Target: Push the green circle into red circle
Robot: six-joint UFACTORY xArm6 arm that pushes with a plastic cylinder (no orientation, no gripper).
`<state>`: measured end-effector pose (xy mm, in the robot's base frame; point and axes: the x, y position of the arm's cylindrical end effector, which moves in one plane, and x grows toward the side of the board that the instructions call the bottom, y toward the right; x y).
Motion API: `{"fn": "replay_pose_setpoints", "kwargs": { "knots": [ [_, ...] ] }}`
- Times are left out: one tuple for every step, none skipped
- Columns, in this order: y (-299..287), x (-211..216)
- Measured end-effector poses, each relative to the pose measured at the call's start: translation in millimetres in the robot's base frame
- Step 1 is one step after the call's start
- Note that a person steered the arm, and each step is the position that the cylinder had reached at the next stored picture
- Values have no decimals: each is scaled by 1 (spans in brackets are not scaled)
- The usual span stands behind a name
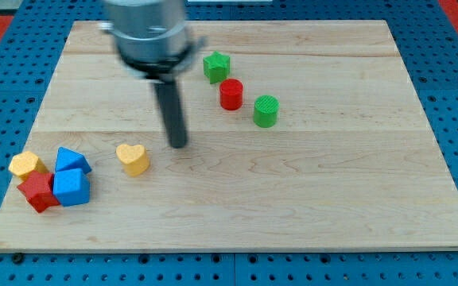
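No gripper is fitted; my tip (179, 144) is held well left of the green wooden circle (266, 111), itself near the red wooden circle (230, 94), so contact is judged pending.

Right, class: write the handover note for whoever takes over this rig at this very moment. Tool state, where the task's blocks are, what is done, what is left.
Tool: no jaws, only a rod. My tip rests on the board, just to the right of the yellow heart and touching no block.
Blocks: the green circle sits to the lower right of the red circle, with a small gap between them. The green star sits close above the red circle, to its upper left.
Done: nothing visible; the circles are apart.
Left: probably bring the tip round to the green circle's lower-right side, then push it up and left into the red circle.
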<state>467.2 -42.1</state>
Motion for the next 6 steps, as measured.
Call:
{"fn": "replay_pose_setpoints", "kwargs": {
  "knots": [
    [77, -13],
    [131, -59],
    [114, -75],
    [130, -102],
    [104, -114],
    [56, -104]
  ]
}}
